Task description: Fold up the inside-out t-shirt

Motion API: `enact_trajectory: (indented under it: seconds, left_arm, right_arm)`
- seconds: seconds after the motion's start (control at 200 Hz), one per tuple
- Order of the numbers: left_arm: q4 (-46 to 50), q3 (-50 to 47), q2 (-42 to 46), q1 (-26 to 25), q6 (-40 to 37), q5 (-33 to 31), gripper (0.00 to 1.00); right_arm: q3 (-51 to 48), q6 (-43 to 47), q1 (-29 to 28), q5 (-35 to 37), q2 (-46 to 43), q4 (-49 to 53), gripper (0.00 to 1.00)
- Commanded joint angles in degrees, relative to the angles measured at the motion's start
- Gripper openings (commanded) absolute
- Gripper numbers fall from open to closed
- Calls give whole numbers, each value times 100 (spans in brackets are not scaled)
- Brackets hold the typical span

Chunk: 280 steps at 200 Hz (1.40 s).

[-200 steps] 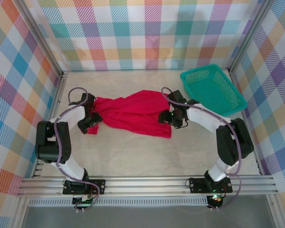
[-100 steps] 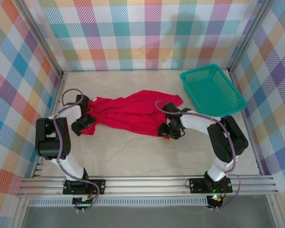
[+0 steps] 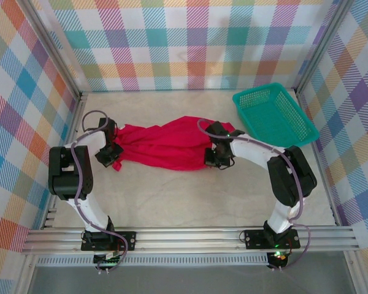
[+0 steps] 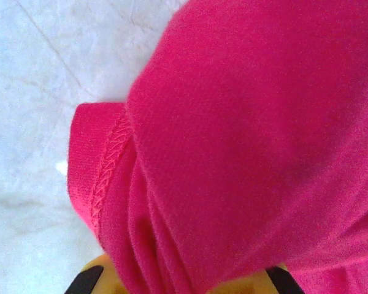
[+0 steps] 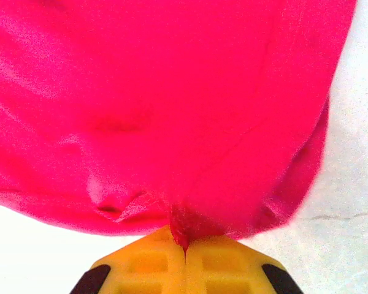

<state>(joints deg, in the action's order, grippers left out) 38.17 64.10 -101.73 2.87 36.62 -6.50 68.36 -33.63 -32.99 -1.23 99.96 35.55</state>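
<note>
The inside-out t-shirt [image 3: 162, 146] is held stretched between the left gripper [image 3: 116, 150] and right gripper [image 5: 185, 245], each clamped on an end, presumably to be flattened for folding.

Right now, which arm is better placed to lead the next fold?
Probably right: the right claw is shut on a pinch of shirt. The left claw is buried under cloth, so its grip is unclear.

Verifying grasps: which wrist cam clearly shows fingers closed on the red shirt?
The right gripper: its yellow fingers meet, with the t-shirt pinched between them. The left gripper's fingers are draped in cloth, closure unclear.
</note>
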Motion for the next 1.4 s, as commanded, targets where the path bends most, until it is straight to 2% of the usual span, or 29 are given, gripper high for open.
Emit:
enact_trajectory:
  seconds: [0.0, 0.225, 0.39, 0.525, 0.745, 0.835, 1.07, 1.245, 1.365, 1.375, 1.395]
  left_arm:
    - [739, 587, 690, 48, 45, 398, 0]
    - [1680, 2827, 1686, 54, -7, 731, 0]
    - [1554, 4080, 2310, 64, -90, 1110, 0]
    - [1612, 5095, 2641, 69, -189, 970, 0]
    - [1515, 6172, 2904, 73, -301, 842, 0]
    - [1433, 6354, 2860, 72, -376, 846, 0]
    - [1526, 6344, 1853, 69, -598, 920, 0]
    - [1257, 6003, 426, 39, -522, 1177, 0]
    - [1523, 6786, -1159, -89, -484, 1334, 0]
    - [1589, 6907, -1304, -104, -481, 1335, 3]
    - [1756, 7186, -1609, -131, -486, 1328, 18]
  right_arm:
    - [837, 158, 18, 679, -528, 529, 0]
    - [2359, 507, 47, 1222, -1490, 577, 0]
    - [3221, 668, 26, 888, -2088, 443, 0]
    - [3781, 806, -103, 517, -2452, 494, 0]
    - [4236, 947, -298, 229, -2968, 375, 0]
    - [4321, 1053, -298, 511, -2946, 432, 0]
    - [3939, 1509, -154, 1832, -2345, 426, 0]
    - [3339, 1288, 559, 1605, -1477, 144, 0]
    - [3141, 1004, 950, 1345, -548, 40, 2]
    - [3158, 965, 976, 1332, -482, 62, 3]
    - [3204, 910, 1015, 1323, -279, 120, 5]
